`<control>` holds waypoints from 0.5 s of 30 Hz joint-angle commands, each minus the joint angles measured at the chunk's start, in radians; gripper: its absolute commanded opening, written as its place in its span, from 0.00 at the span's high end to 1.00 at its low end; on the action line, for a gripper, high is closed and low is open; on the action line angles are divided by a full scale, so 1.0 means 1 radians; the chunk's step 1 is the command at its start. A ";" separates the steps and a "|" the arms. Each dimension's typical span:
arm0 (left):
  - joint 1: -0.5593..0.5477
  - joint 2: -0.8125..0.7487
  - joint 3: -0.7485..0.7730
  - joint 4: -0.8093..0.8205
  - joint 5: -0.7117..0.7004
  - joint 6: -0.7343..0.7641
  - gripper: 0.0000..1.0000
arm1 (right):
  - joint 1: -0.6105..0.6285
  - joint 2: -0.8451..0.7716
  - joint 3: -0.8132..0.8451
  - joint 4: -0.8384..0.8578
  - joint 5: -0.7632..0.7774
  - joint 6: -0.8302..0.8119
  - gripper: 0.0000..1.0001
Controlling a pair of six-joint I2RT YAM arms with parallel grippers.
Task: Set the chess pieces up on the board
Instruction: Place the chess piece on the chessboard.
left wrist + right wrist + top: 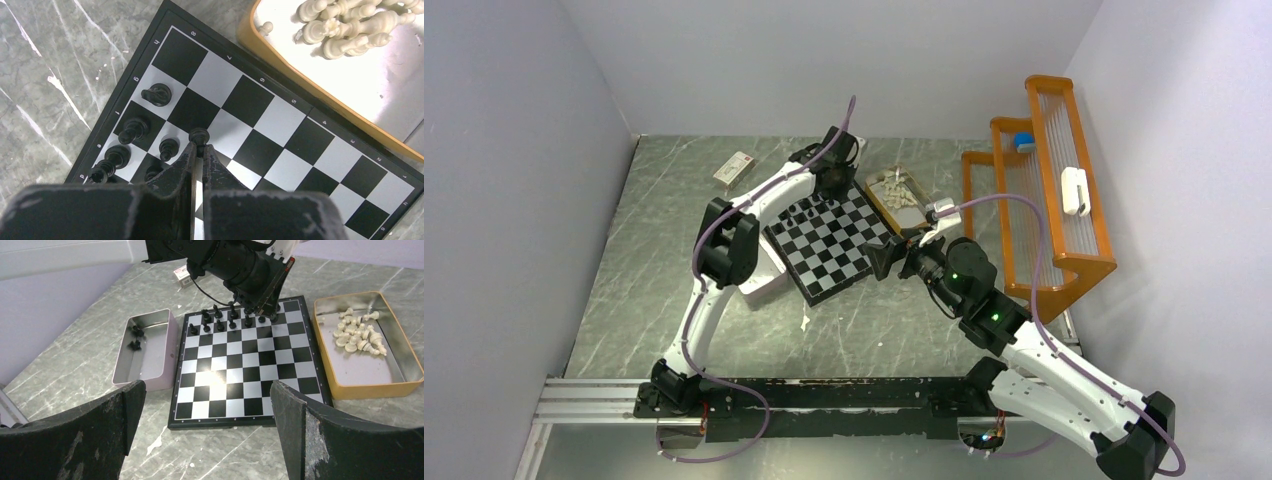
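Low in the left wrist view, the left fingers (184,162) pinch narrowly shut on a black pawn (199,135) over the chessboard (292,117), beside other black pieces (132,130). The right fingers (125,405) gape wide at the lower frame, well apart from every piece.

On the grey marbled desk (624,300) sit a pinkish tin (150,357), a yellow tin (375,389) and a small carton (734,168). An orange rack (1084,262) by the wall carries a white device (1074,190) and something blue (1023,141).
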 commanded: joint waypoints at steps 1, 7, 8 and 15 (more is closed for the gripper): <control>-0.008 0.024 0.038 -0.005 -0.030 0.022 0.92 | -0.003 -0.010 0.023 0.011 -0.004 0.009 0.00; -0.007 0.040 0.053 -0.011 -0.033 0.027 0.92 | -0.003 -0.015 0.027 0.012 0.000 0.004 0.00; -0.007 0.040 0.054 -0.010 -0.035 0.029 0.92 | -0.003 -0.014 0.026 0.013 -0.002 0.003 0.00; -0.008 0.048 0.055 -0.005 -0.036 0.042 0.90 | -0.002 -0.004 0.032 0.019 -0.004 -0.002 0.00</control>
